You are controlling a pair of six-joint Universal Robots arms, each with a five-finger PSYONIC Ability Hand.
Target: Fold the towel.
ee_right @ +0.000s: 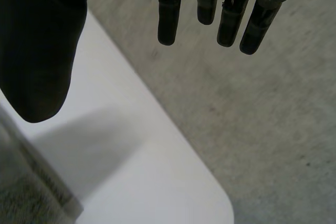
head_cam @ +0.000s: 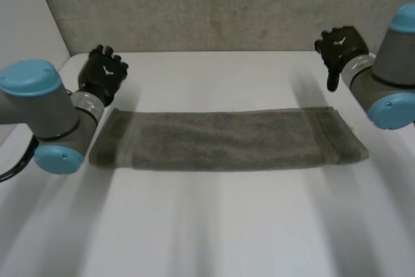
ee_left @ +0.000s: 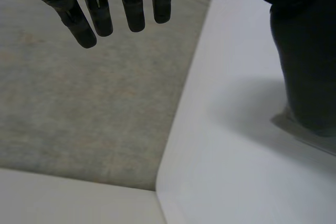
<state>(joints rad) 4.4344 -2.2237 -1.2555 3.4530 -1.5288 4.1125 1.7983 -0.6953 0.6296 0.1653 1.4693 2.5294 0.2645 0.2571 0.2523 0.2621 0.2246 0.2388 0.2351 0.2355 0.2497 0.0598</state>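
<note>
Towel folded into 1 long grey strip, flat on the white table, stretched between the 2 hands, with 1 short end near each. Left hand raised just behind the strip's left end, fingers straight and spread well away from the thumb, clasping nothing. Same left hand from its wrist: fingers extended side by side over the grey surface past the table edge, thumb set wide apart, a corner of the towel at the thumb tip; contact there not discernible. Right hand lifted behind the strip's right end, likewise spread and holding nothing. Same right hand from its wrist: fingers straight, thumb far from them, towel edge below the thumb tip, bare table under the palm.
</note>
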